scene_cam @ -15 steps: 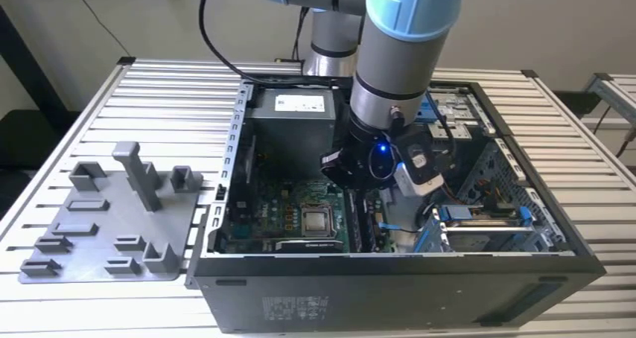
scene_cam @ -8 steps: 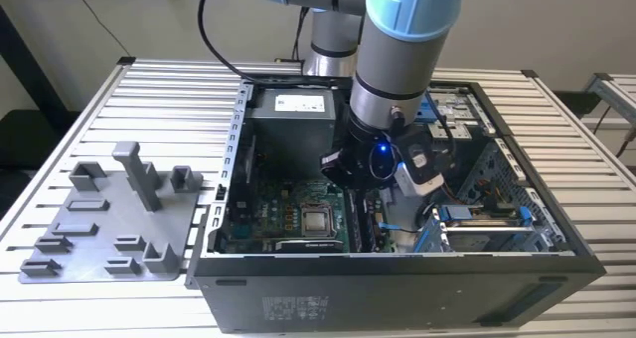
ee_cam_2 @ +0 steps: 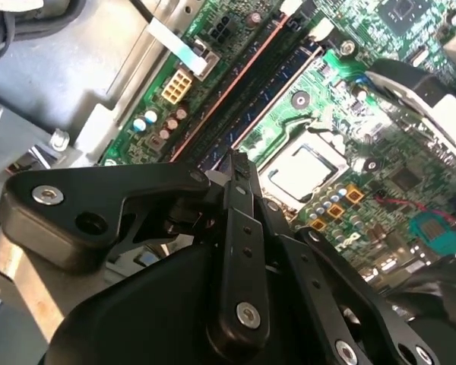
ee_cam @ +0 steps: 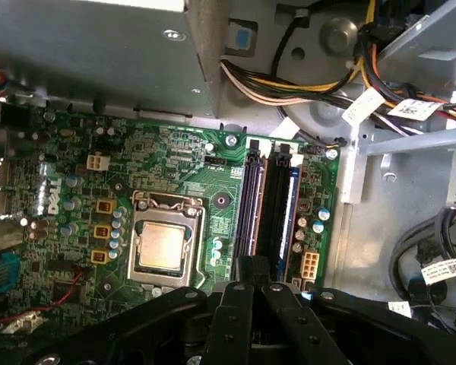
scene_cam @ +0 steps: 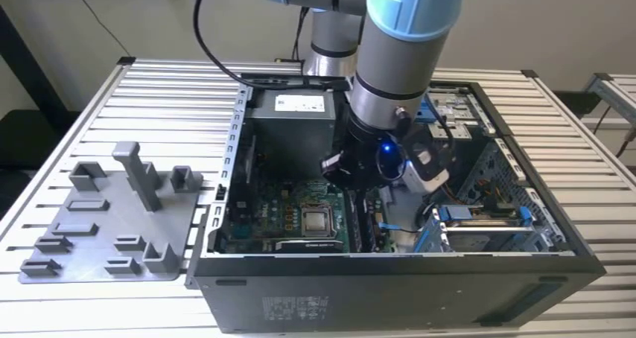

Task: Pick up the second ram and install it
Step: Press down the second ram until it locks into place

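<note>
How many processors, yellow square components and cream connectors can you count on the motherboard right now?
Counted in the first wrist view:
processor: 1
yellow square components: 3
cream connectors: 2
Total: 6

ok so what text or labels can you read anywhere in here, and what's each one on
Nothing can be quoted; all the print is too small or blurred.
White label on the power supply: unreadable.
Pale print on the case front: unreadable.
White cable tags in the first wrist view: unreadable.
</note>
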`<state>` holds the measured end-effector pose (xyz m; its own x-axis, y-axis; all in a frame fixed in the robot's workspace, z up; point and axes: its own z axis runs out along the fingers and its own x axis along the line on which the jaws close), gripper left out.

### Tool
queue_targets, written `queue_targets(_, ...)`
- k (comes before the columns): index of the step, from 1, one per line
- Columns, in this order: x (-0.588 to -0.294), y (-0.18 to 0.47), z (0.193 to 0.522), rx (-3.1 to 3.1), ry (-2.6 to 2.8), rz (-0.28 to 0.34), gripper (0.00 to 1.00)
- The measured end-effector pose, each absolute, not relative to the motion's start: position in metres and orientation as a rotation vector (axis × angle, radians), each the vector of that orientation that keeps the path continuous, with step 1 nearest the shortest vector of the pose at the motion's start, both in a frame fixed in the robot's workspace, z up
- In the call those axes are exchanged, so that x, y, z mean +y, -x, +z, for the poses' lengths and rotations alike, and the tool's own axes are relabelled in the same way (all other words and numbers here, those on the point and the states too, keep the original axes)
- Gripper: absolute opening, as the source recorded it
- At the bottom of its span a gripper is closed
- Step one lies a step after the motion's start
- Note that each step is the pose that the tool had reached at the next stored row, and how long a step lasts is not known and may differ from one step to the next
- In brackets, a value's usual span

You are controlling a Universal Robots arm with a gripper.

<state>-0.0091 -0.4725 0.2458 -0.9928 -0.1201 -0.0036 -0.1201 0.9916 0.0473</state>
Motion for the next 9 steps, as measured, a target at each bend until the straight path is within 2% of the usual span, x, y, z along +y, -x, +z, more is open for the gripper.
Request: queue_targets(9,-0.4724,0.0091,0.2458,3.126,0.307,0.075,0.11)
